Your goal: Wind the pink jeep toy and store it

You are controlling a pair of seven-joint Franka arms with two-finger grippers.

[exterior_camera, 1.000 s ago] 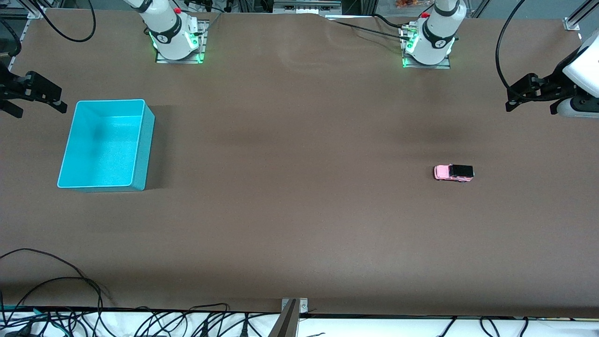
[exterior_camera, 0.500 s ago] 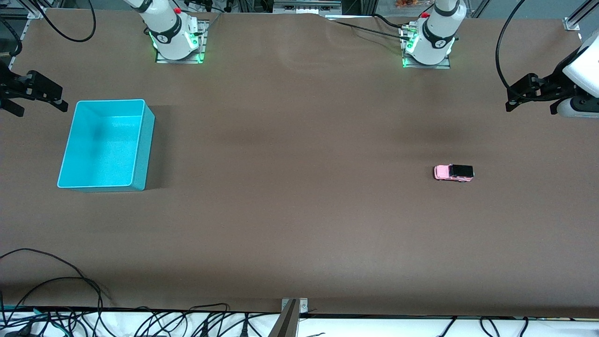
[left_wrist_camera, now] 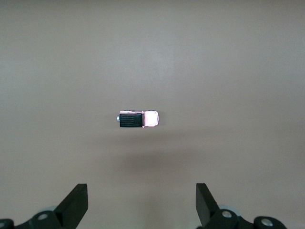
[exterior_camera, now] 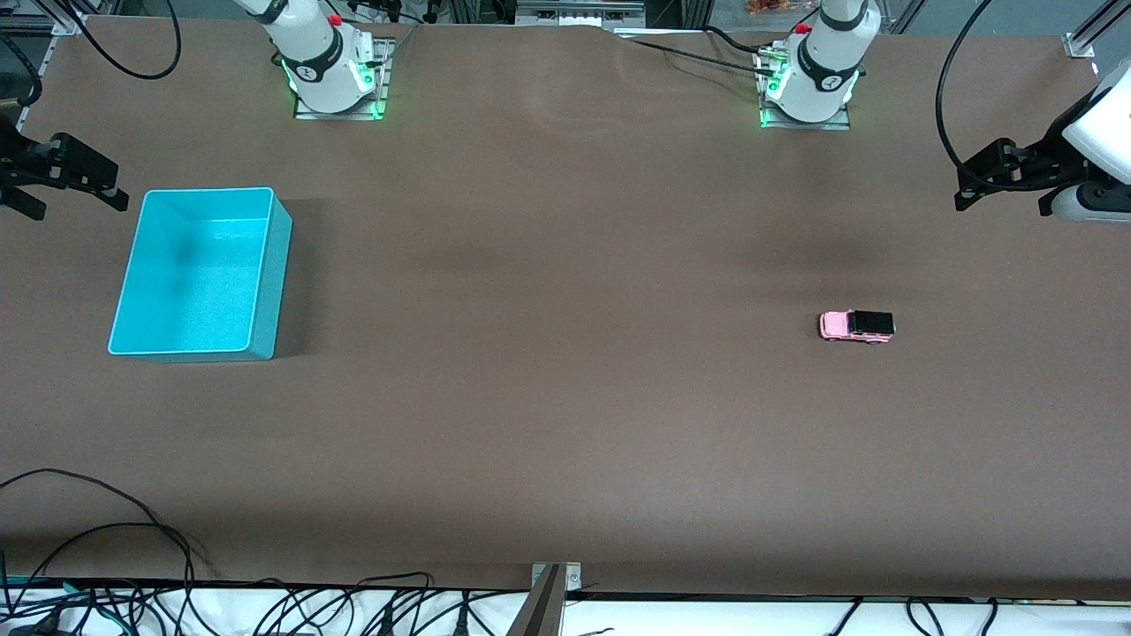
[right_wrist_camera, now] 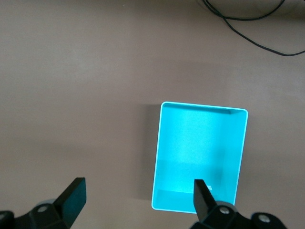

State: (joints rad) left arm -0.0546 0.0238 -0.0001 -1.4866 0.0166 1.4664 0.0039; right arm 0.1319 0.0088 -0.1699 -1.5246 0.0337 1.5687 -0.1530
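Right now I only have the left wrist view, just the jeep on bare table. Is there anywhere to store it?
Observer: Yes, a turquoise bin stands open toward the right arm's end of the table; the pink jeep toy sits toward the left arm's end.
Operator: Anything in the bin?
Observer: Nothing shows inside it in the right wrist view.
Operator: Where's the right gripper?
Observer: The right gripper is open, up beside the bin at the table's edge. The left gripper is open too.
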